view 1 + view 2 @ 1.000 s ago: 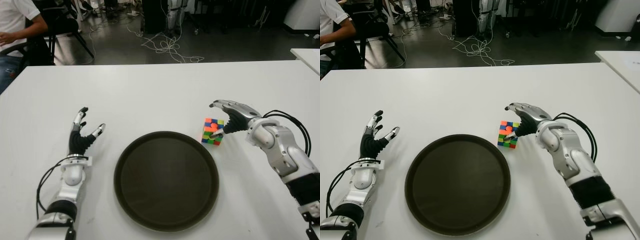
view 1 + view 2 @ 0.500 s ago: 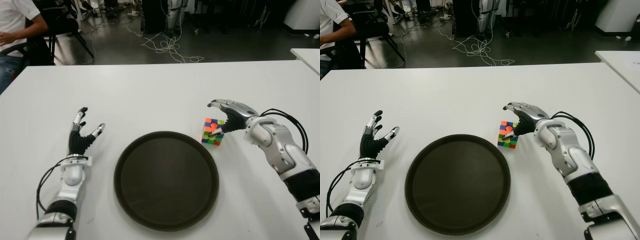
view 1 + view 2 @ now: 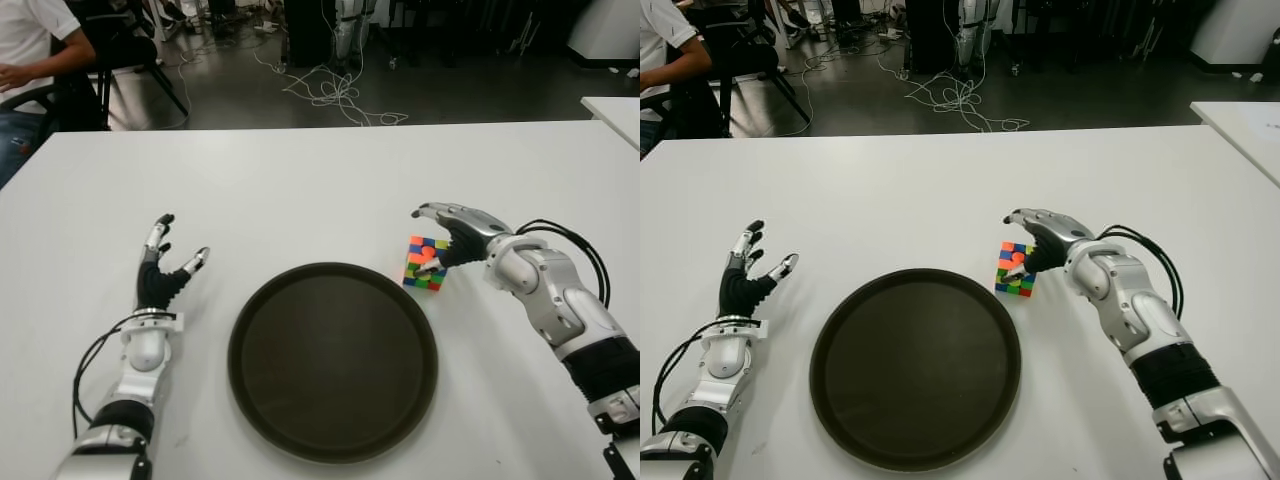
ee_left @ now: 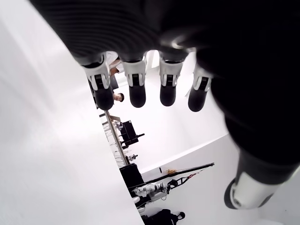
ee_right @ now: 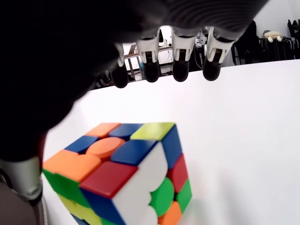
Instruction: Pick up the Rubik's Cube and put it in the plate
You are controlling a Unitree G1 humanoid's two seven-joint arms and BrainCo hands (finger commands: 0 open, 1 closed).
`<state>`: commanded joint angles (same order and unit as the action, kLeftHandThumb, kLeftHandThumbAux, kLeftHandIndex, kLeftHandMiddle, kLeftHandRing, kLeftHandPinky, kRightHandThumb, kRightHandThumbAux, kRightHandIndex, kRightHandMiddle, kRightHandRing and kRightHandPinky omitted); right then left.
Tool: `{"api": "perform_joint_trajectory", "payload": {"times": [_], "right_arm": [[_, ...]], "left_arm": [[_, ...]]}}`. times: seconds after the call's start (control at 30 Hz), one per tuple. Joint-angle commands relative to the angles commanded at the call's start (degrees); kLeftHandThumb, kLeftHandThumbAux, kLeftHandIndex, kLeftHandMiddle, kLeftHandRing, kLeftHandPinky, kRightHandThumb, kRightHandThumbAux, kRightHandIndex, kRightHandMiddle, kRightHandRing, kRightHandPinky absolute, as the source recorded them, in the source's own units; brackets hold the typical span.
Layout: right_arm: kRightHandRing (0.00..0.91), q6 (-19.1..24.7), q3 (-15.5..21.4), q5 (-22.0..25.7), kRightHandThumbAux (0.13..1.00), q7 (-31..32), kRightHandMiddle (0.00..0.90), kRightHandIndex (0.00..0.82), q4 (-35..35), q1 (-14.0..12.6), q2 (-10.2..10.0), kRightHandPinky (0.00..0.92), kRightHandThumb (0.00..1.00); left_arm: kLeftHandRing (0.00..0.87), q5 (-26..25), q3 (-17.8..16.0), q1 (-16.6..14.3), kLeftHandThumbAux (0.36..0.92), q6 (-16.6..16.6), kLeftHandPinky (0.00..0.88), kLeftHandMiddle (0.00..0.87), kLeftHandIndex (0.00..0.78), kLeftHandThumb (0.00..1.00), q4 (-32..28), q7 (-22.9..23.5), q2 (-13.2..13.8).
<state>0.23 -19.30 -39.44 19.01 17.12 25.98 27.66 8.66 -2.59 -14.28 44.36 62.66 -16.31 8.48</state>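
Item 1, Rubik's Cube (image 3: 425, 263): stood on the white bench (image 3: 320, 180), just beside the far right edge of the plate (image 3: 333, 360), outside its rim. Not lifted.

Item 2, right robot hand (image 3: 447, 228): arched over the cube from the right side. In the right wrist view the 4 fingers (image 5: 178, 65) hung extended beyond the cube's far side, clear of it, and the thumb showed low beside the near corner; whether the thumb touched could not be told. Fingers spread, nothing gripped.

Item 3, left robot hand (image 3: 165, 265): idle, showing to the left of the plate, fingers spread and pointing up, holding nothing.

Item 4, plate: dark, round, with a shallow raised rim, nothing in it.

Item 5, a person seated at the far left, beyond the bench; cables on the floor behind.

Step in hand, by my reading: easing the open right hand into place around the cube. Done well, the hand would settle lower so the fingers meet the far face squarely while the thumb opposes on the near face, pressing flat faces rather than corners, lest the cube twist or skid toward the plate's rim. It should lift clear of the rim before crossing, then release low over the plate's middle.
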Motion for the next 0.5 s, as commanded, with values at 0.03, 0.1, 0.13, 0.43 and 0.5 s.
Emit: {"api": "perform_joint_trajectory", "payload": {"times": [0.03,0.1,0.13,0.43,0.5], "right_arm": [[0.0,0.1,-0.09,-0.09,0.596,0.05,0.0,0.0,-0.04,0.01,0.01,0.0,0.0],[0.0,0.23,-0.25,-0.19,0.601,0.14,0.0,0.0,-0.09,0.04,0.01,0.0,0.0],[0.0,0.28,-0.32,-0.2,0.601,0.17,0.0,0.0,-0.11,0.06,0.02,0.0,0.0],[0.0,0.53,-1.21,-0.56,0.584,-0.77,0.0,0.0,0.1,-0.35,-0.32,0.0,0.0],[0.0,0.54,-1.32,-0.54,0.585,-0.89,0.0,0.0,0.04,-0.52,-0.35,0.0,0.0]], "left_arm": [[0.029,-0.1,-0.03,0.0,0.699,-0.12,0.002,0.061,0.033,0.363,0.01,0.11,0.0],[0.03,-0.25,-0.07,-0.02,0.698,-0.34,0.006,0.06,0.034,0.372,0.03,0.35,0.0],[0.03,-0.31,-0.09,-0.04,0.695,-0.42,0.006,0.06,0.035,0.373,0.04,0.46,0.01],[0.033,-0.87,-0.3,-0.03,0.688,-0.71,0.004,0.063,0.039,0.376,-0.15,1.09,-0.11],[0.035,-1.02,-0.36,-0.03,0.689,-0.73,0.004,0.065,0.04,0.384,-0.2,1.21,-0.14]]}}
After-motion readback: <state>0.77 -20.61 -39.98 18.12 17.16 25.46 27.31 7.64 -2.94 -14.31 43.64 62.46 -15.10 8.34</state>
